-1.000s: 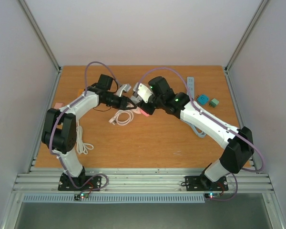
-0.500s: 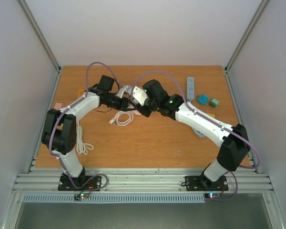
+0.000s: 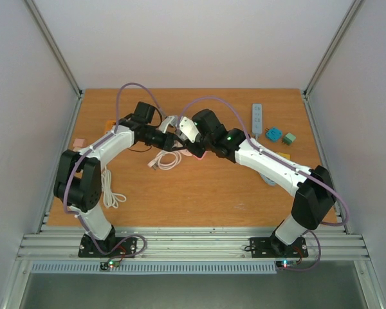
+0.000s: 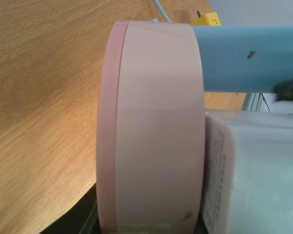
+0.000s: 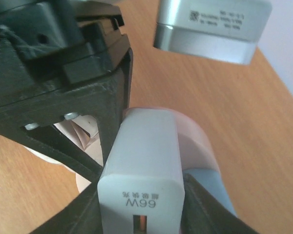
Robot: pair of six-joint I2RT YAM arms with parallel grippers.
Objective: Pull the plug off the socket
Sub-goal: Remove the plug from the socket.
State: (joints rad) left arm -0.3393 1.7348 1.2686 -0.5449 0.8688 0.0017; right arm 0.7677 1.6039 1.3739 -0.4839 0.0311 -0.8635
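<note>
The wooden tabletop (image 3: 199, 193) carries a coiled white cable (image 3: 167, 159) at its middle and a looser white cord (image 3: 112, 193) near left. On the right lies a pale blue-grey power strip, with a teal block (image 3: 274, 135) and a green block (image 3: 289, 138) just beside it.

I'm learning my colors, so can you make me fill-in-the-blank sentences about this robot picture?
The round socket is ___.
The plug pressed against it is ___.
The right gripper squeezes the ___.
Missing words: pink, white, plug.
</note>
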